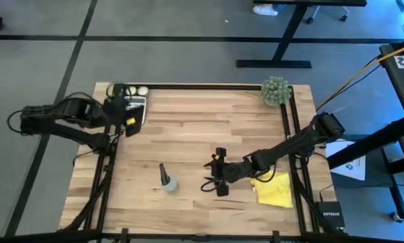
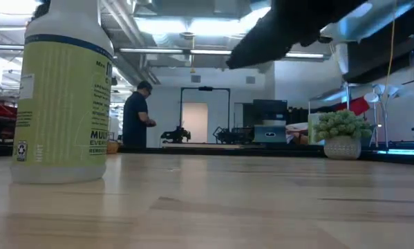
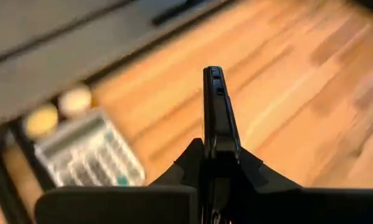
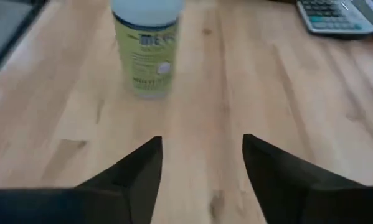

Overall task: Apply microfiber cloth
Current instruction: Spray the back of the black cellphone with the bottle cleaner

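I'm working in what looks like an open-plan lab or office: grey carpet around my wooden table, desk legs, ceiling strip lights, other equipment benches, and a person standing in the background.

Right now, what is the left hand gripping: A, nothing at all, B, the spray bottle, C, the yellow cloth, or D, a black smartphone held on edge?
D: in the left wrist view the left hand is closed on a black smartphone standing on edge between its fingers, while the yellow cloth lies on the table by the right arm and the spray bottle stands apart.
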`<action>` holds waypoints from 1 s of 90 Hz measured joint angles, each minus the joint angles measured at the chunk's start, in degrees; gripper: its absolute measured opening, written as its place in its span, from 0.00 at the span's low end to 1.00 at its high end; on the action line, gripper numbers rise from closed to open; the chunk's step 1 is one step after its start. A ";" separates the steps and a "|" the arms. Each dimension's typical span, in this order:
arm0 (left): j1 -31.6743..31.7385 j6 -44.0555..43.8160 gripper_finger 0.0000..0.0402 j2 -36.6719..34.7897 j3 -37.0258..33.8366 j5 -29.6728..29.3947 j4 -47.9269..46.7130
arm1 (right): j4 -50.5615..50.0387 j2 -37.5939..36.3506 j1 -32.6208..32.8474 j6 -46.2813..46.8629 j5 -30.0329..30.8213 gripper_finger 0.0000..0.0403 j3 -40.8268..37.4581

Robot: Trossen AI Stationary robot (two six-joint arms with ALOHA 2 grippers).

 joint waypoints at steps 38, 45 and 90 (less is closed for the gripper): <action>-25.29 -20.24 0.04 9.97 -12.50 0.40 0.83 | 4.87 3.96 -3.69 1.24 -6.56 0.66 -0.02; -29.81 -25.01 0.04 11.35 -14.30 0.72 3.69 | 6.28 3.96 -4.32 0.67 -6.90 0.66 -0.02; -37.47 -28.57 0.04 25.74 -21.31 -1.68 34.76 | 17.48 7.41 -7.06 -15.78 -15.46 0.66 0.02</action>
